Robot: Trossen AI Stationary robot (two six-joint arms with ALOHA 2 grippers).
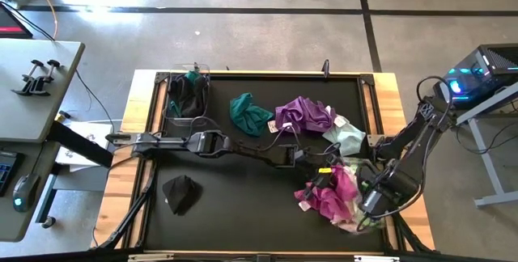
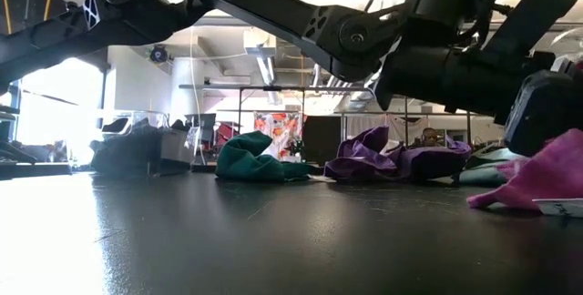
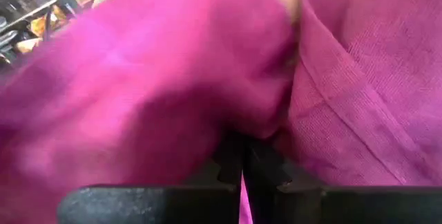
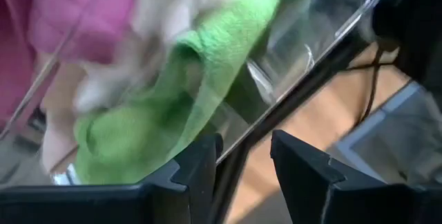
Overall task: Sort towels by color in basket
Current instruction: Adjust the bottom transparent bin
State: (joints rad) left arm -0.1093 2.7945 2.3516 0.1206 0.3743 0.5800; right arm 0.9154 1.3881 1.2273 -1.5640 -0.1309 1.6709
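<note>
Magenta towels point(image 1: 333, 193) lie heaped at the near right, partly in a clear basket point(image 1: 350, 223). My left gripper point(image 1: 322, 171) reaches across the table from the left and is shut in that heap point(image 3: 243, 175). My right gripper point(image 1: 368, 207) points down over the basket. Its open fingers point(image 4: 245, 162) stand on either side of the basket's rim point(image 4: 324, 51). Inside the basket lie a lime green towel point(image 4: 193, 92) and a pale one point(image 4: 173, 16). On the mat rest a teal towel point(image 1: 249, 112), a purple towel point(image 1: 303, 115), a mint towel point(image 1: 348, 139) and a black towel point(image 1: 180, 193). My left gripper pinches a fold of a magenta towel point(image 3: 276, 124) between its two shut fingers, coming nearly level from the table's left. The cloth bulges around the fingertips and hides how many layers are caught. My right gripper straddles the basket's clear wall; I cannot tell whether it touches it.
A second clear basket point(image 1: 190, 92) with dark towels stands at the far left corner of the mat. The left arm point(image 1: 243, 147) lies stretched low across the middle of the table. The table's wooden border point(image 1: 388, 108) frames the mat.
</note>
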